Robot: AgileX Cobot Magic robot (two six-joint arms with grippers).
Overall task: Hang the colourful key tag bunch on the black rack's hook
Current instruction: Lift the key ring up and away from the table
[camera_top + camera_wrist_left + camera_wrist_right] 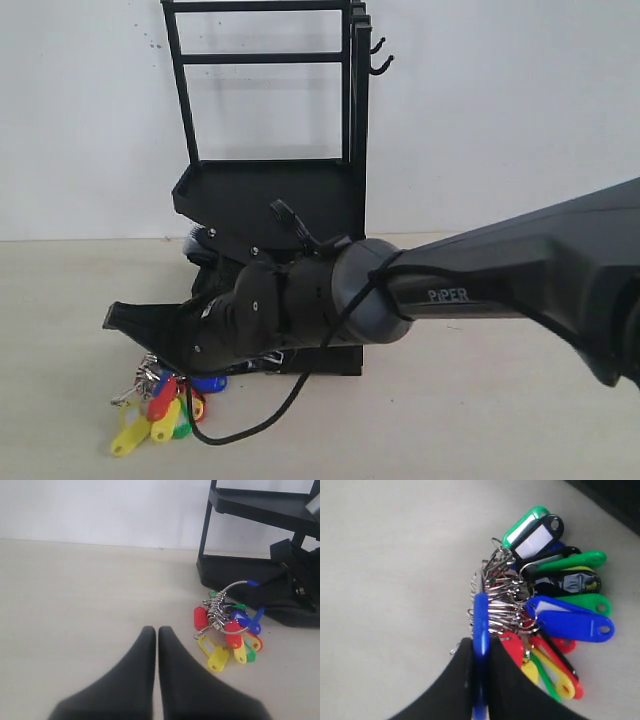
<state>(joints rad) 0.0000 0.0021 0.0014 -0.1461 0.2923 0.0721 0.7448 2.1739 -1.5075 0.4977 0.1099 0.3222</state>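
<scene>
Down low, the right gripper [480, 645] has its jaws clamped on the big blue loop [480, 612] of the colourful key tag bunch [165, 402]. The loop runs straight between the 2 black fingers.

The bunch lies on the pale bench [480, 400], just in front of the base of the black rack [270, 190], at its left corner in the exterior view. Its red, yellow, green and blue tags fan out from a tight stack of silver rings [495, 592].

The right arm [500, 280] reaches in from the right of the exterior view and crosses in front of the rack's lower shelf. A black cable [270, 415] sags beneath it to the bench.

The hook [381, 66] sticks out high on the rack's right upright, with 1 smaller hook [377, 45] just above it. Both are bare and well apart from the bunch below.

The left gripper [156, 630] has its jaws pressed together with nothing between them. It is over open bench, with the bunch and the rack's base a little way ahead of it.
</scene>
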